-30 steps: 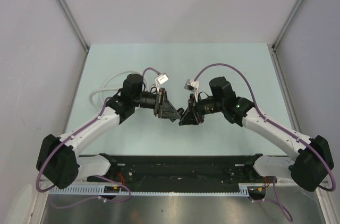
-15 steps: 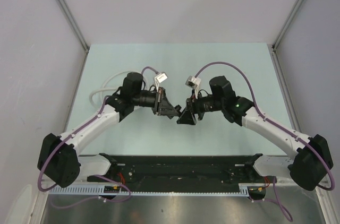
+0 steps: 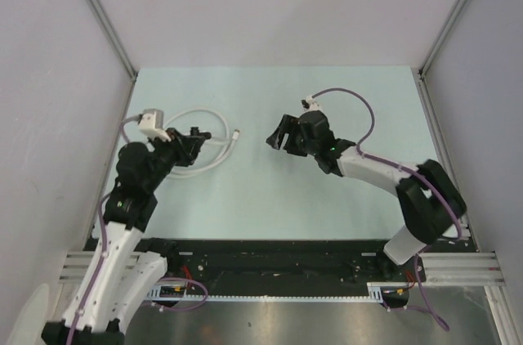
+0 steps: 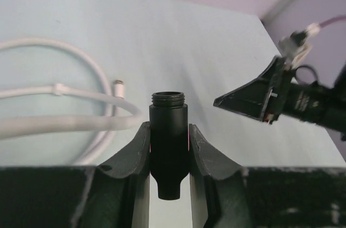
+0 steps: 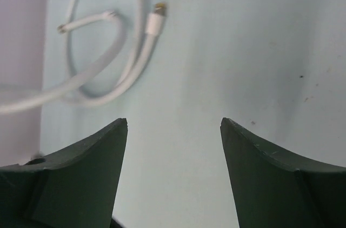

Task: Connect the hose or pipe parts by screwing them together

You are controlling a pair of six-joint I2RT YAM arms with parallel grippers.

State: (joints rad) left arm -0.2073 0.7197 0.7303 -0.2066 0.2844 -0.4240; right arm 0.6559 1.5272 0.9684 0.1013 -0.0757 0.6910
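Note:
A short black pipe part [image 4: 168,125] with a threaded top stands upright between the jaws of my left gripper [image 4: 168,133], which is shut on it. In the top view my left gripper [image 3: 194,134] hovers over the looped white hose [image 3: 214,118] at the table's left. The hose [image 4: 65,92] lies in loose loops, one small fitting end [image 4: 119,88] just left of the black part. My right gripper [image 3: 279,134] is open mid-table, facing the left one, nothing between its fingers [image 5: 174,125]. From it I see the hose [image 5: 121,74] and its metal end fitting [image 5: 157,16].
Grey walls close in the pale green table [image 3: 343,198] on three sides. The black base rail [image 3: 278,251] runs along the near edge. Purple cables [image 3: 351,98] arc over each arm. My right gripper [image 4: 254,101] shows to the right in the left wrist view.
Both grippers were nose to nose at mid-table. Now the left arm has swung left over the hose with the black part, and the right gripper has opened and pulled away.

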